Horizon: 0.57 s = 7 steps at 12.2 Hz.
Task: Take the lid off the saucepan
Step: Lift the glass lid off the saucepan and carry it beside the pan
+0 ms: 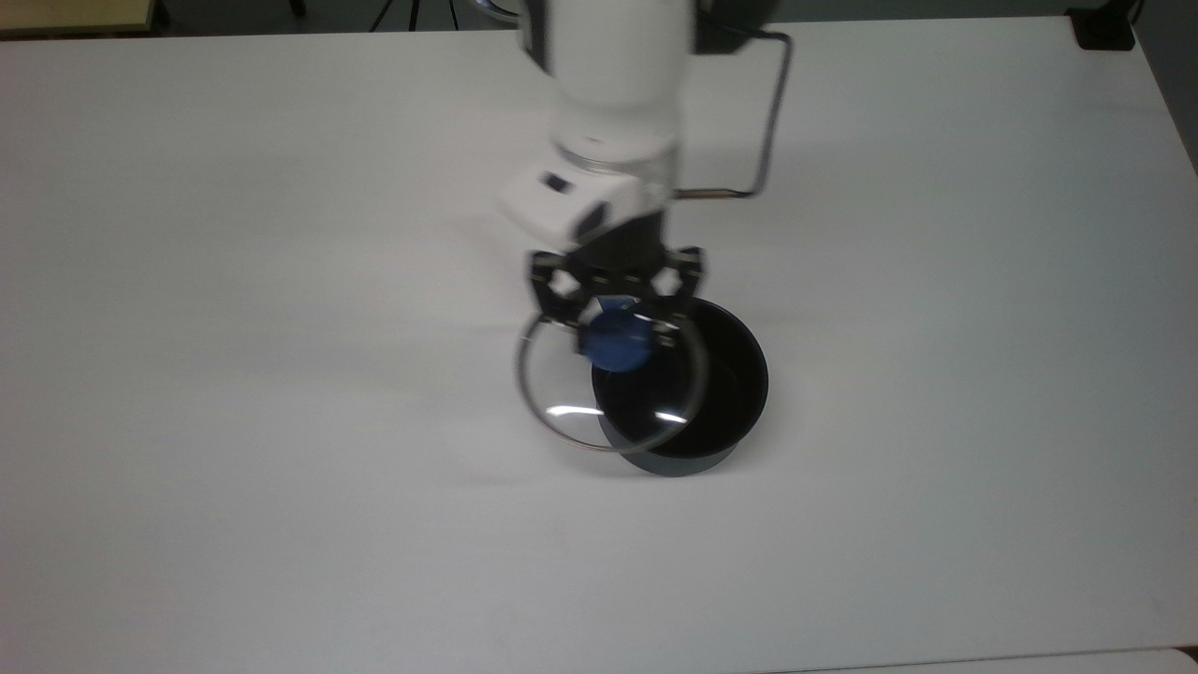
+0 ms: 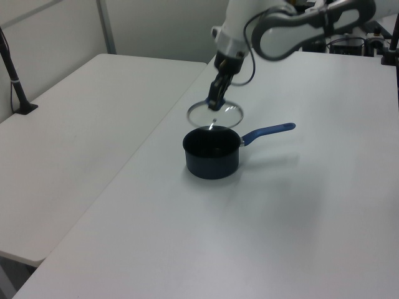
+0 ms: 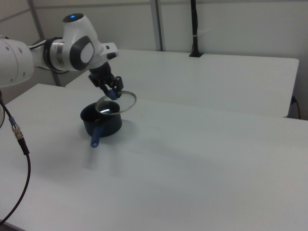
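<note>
Lid (image 1: pixel 610 393): glass disc with metal rim, held in the air by its blue knob (image 1: pixel 618 341), clear of the saucepan (image 1: pixel 697 393). Gripper (image 1: pixel 618 323) clamped on the knob, fingers either side of it. In the top view the lid overlaps the pan's mouth on the top view's left; in the left view it hangs above the pan's far rim. Saucepan stands upright and open on the white table (image 1: pixel 281 281), dark inside. Its blue handle (image 2: pixel 268 131) points to the left view's right.
</note>
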Tool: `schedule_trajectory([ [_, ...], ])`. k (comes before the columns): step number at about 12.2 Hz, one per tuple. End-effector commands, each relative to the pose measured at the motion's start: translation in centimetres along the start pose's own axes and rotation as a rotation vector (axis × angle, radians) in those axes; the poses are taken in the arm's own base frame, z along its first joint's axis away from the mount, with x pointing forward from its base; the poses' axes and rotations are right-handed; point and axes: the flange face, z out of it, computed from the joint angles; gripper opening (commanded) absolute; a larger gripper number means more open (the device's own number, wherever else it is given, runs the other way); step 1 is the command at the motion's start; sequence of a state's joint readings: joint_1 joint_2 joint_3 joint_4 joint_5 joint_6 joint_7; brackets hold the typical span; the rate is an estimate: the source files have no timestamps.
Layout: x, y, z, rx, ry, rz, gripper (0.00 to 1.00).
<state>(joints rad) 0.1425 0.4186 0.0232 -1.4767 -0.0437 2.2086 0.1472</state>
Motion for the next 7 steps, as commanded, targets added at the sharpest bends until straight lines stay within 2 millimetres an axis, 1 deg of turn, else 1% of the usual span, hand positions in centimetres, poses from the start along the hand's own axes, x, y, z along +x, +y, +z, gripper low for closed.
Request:
schedule_trajectory([
  [1, -4.5, 9.7, -0.9, -0.045, -0.085, 0.006, 0.41],
  [3, -8.6, 14.2, 0.7, -0.057, -0.156, -0.015, 0.41],
  [4, -10.1, 16.1, 0.8, -0.06, -0.172, -0.031, 0.41],
  [5, -12.4, 16.4, 1.4, -0.055, -0.207, -0.061, 0.41],
  [6, -14.2, 16.1, 2.3, -0.053, -0.213, -0.079, 0.41],
  [7, -15.2, 15.6, 3.4, -0.051, -0.204, -0.085, 0.41],
])
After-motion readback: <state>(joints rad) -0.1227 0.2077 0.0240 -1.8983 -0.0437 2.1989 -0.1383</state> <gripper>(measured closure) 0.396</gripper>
